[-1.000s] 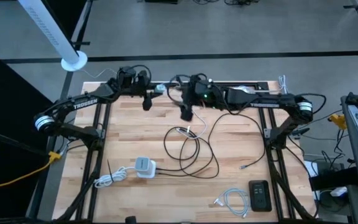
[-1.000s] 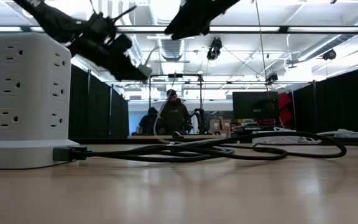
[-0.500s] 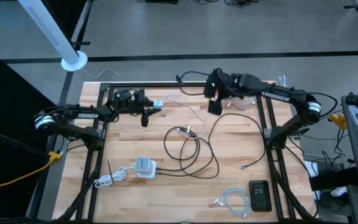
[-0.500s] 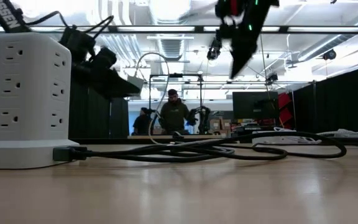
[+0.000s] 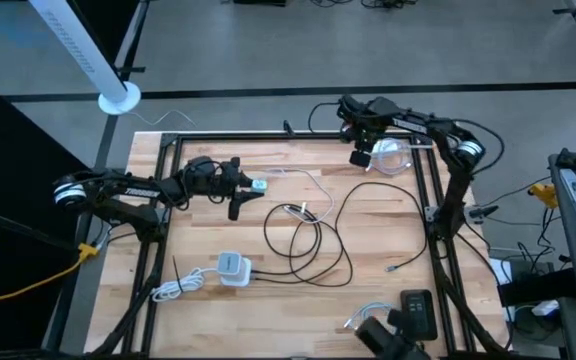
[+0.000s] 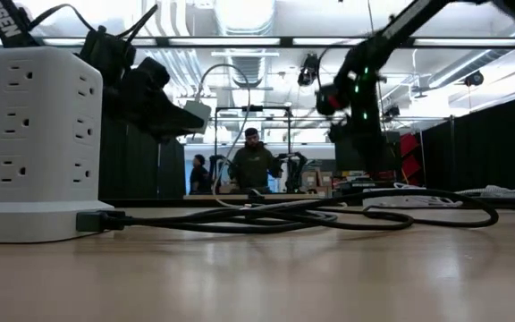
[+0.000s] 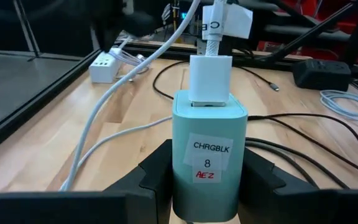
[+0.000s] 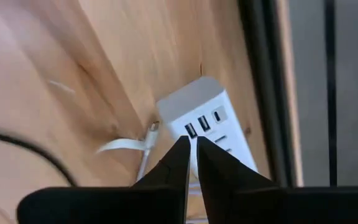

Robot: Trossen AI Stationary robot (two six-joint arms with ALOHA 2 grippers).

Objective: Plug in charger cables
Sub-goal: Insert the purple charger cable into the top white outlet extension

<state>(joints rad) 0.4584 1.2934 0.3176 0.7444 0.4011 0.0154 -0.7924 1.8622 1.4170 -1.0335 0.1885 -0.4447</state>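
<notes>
My left gripper (image 5: 243, 190) is over the table's left middle, shut on a mint-green charger block (image 7: 209, 155) labelled CHRGBLK 8. A white cable (image 5: 308, 182) is plugged into the block's far end and trails to the table's middle, beside the looped black charger cable (image 5: 318, 240). My right gripper (image 5: 364, 156) is shut and hangs at the far right corner. In its wrist view it points at a white power strip (image 8: 207, 121) with small ports. A loose white plug tip (image 8: 151, 132) lies next to the strip. My left gripper pinches the block's two opposite side faces (image 7: 180, 180) between its fingers (image 7: 151, 177), near the end away from the plug. The fingers come level from the table's left. The block is lifted clear of the table (image 6: 195, 112), and its white cable hangs slack.
A white socket tower (image 6: 43, 134) stands close to the low camera. A white adapter (image 5: 231, 267) with a coiled white cable (image 5: 180, 287) lies near left. Another white coil (image 5: 370, 320) and a black box (image 5: 418, 312) lie near right. People stand in the room behind.
My right gripper has swung from the table's middle toward the far right corner and now hangs over the power strip. My left gripper has drawn toward the near edge with the green block, and the white cable has trailed after it.
</notes>
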